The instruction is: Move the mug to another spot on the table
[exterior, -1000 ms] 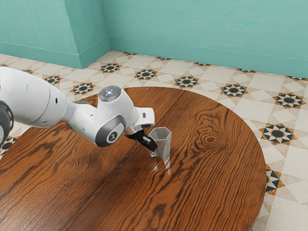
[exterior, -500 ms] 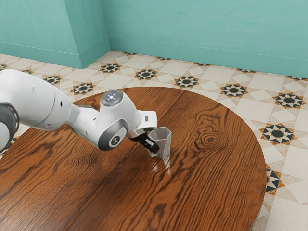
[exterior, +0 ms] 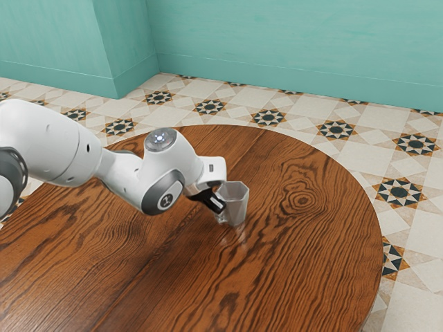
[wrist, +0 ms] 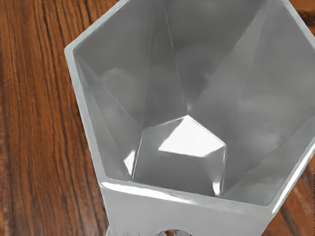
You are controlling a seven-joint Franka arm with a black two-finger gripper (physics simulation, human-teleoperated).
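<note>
A grey six-sided mug (exterior: 237, 203) stands near the middle of the round wooden table (exterior: 297, 263), leaning slightly toward the exterior view's right. My gripper (exterior: 217, 203) reaches in from the left and is shut on the mug's near wall, its black fingers (exterior: 210, 199) against the rim on that side. In the wrist view I look straight down into the mug (wrist: 197, 93), at its pale faceted bottom. The mug's thick near wall lies just under my hand, with wood grain (wrist: 39, 147) beside it.
The table's curved edge (exterior: 377, 228) runs along the exterior view's right, with patterned floor tiles (exterior: 408, 166) beyond. Bare wood spreads on all sides of the mug. A teal wall (exterior: 291, 34) stands far behind.
My hand has pressed slightly closer to the mug. The mug has shifted a little toward the exterior view's right and now leans, its rim tipped away from the arm.
</note>
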